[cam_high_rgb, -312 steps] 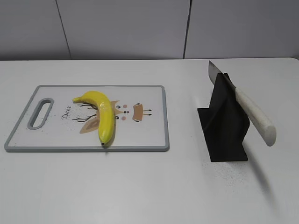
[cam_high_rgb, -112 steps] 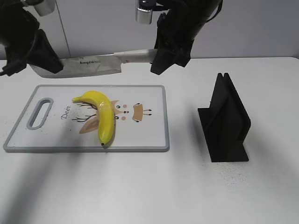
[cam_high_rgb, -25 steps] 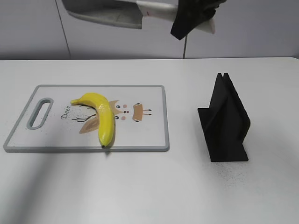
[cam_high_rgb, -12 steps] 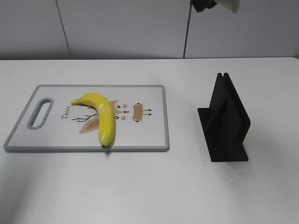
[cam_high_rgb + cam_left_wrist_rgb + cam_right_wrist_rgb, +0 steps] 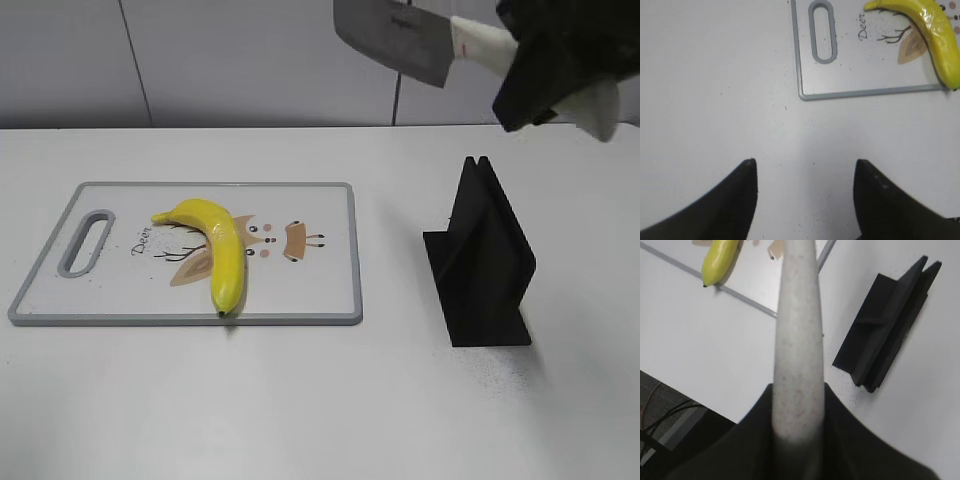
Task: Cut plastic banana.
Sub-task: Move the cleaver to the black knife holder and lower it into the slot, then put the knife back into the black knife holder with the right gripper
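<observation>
The yellow plastic banana (image 5: 221,247) lies on the white cutting board (image 5: 310,285), curved, its dark tip at the board's front edge. It also shows in the left wrist view (image 5: 932,31) and the right wrist view (image 5: 720,257). My right gripper (image 5: 545,60) is shut on the white handle (image 5: 796,340) of a knife, held high at the upper right above the black stand. The blade (image 5: 392,38) points left. My left gripper (image 5: 805,167) is open and empty over bare table, left of and in front of the board. It does not show in the exterior view.
A black knife stand (image 5: 482,258) stands upright on the table right of the board; it also shows in the right wrist view (image 5: 890,322). The board has a grey rim and a handle slot (image 5: 822,31) at its left end.
The knife and my right gripper have come back into the exterior view at the upper right, lower than half a second ago. The banana and board have not moved.
</observation>
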Motion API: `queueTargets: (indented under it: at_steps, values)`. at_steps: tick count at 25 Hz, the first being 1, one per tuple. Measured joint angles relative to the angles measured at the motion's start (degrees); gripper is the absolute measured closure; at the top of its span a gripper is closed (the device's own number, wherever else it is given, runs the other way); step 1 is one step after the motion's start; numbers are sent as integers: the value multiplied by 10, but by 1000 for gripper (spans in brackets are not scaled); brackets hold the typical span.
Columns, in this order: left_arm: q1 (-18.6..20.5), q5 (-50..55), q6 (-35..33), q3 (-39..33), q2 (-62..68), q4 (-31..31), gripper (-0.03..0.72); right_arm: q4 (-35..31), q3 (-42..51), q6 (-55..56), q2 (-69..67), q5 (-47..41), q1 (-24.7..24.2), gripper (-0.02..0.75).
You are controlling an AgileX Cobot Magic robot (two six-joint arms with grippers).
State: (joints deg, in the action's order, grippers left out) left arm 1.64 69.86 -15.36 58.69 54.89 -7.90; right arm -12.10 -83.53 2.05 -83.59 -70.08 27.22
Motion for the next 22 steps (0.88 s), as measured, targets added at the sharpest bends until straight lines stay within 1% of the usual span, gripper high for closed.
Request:
queueTargets:
  at_steps: [5, 13, 16, 20, 22]
  values:
    - [0, 1, 2, -89, -123, 0, 114, 5, 73, 24, 62, 27, 0, 576]
    - [0, -23, 15, -185, -314, 1, 116, 24, 166, 76, 130, 71, 0, 576]
    - [0, -31, 15, -209, -383, 2, 129, 42, 193, 100, 149, 90, 0, 576]
    - [0, -27, 16, -236, -467, 2, 146, 88, 226, 144, 163, 97, 0, 576]
    - [0, -17, 29, -254, -496, 3, 148, 109, 244, 165, 166, 104, 0, 577]
